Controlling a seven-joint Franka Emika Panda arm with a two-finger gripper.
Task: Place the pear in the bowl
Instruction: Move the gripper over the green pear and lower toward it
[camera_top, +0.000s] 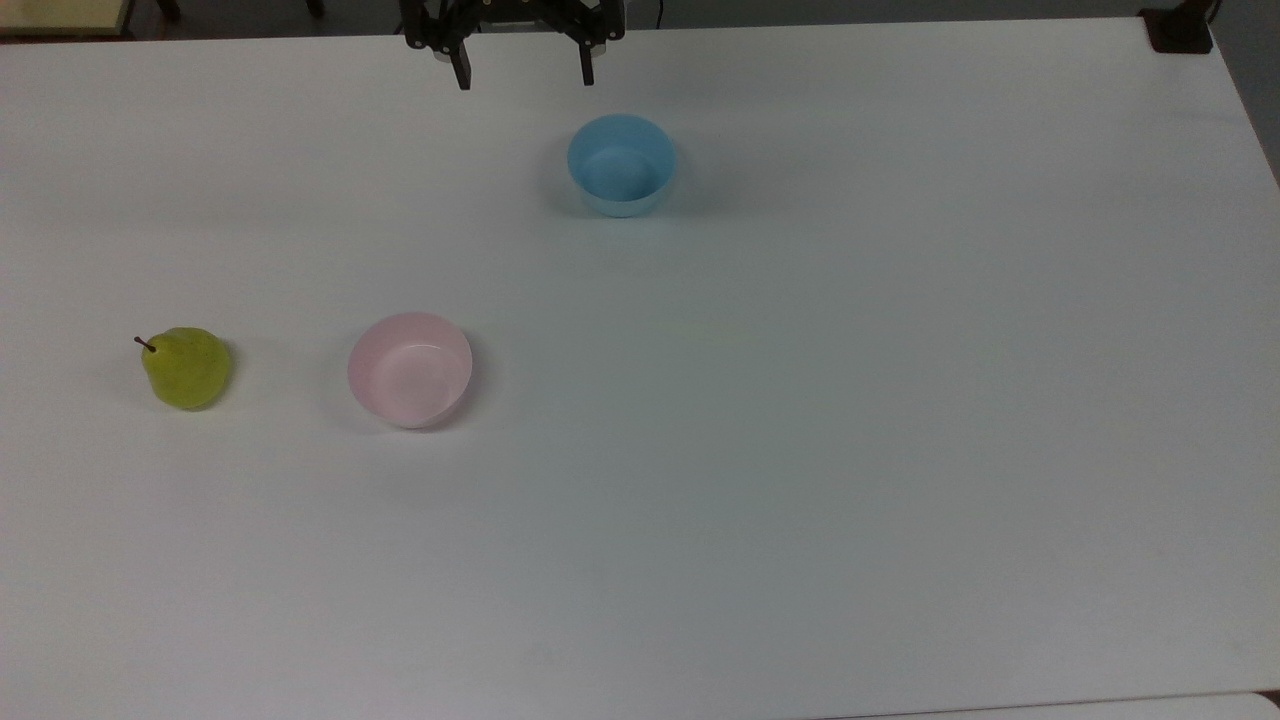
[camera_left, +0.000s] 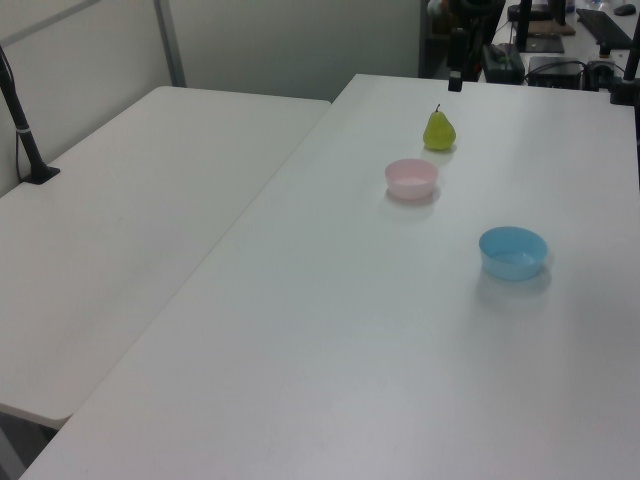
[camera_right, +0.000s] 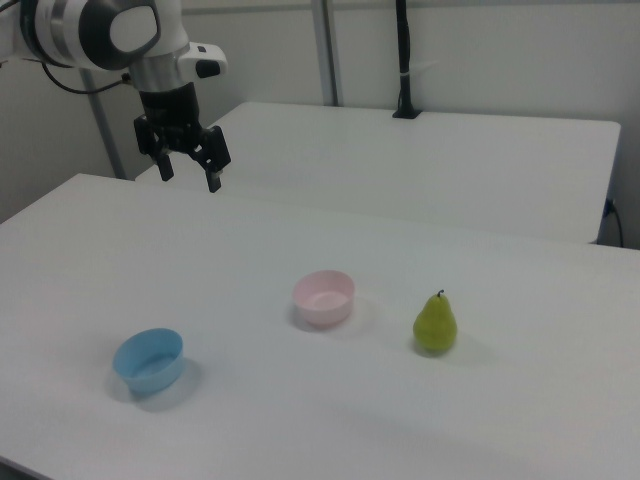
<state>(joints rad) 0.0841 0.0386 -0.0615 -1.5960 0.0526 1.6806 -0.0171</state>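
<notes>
Bare white bench (camera_top: 800, 500) took up the whole foreground, nothing on it up close. So the pear (camera_top: 187, 368) was sitting upright on the bench, stem up, well away from the tool (camera_top: 523, 68) and off toward the top view's left of it, untouched as far as I could tell. Just beside the pear, but not touching, was the pink bowl (camera_top: 410, 369), between the pear and the spot under the tool in the top view, and it was empty. Closest to the tool was the light blue bowl (camera_top: 621, 165), a bit below it in the top view, also empty.

Progress-wise I'd say basically nothing was done yet: no grab, no lift, no drop-off. Everything was left, meaning reach over, pick up the pear, carry it to the pink bowl.

Up above the bench, the tool hung with its fingers spread apart, holding nothing.
</notes>
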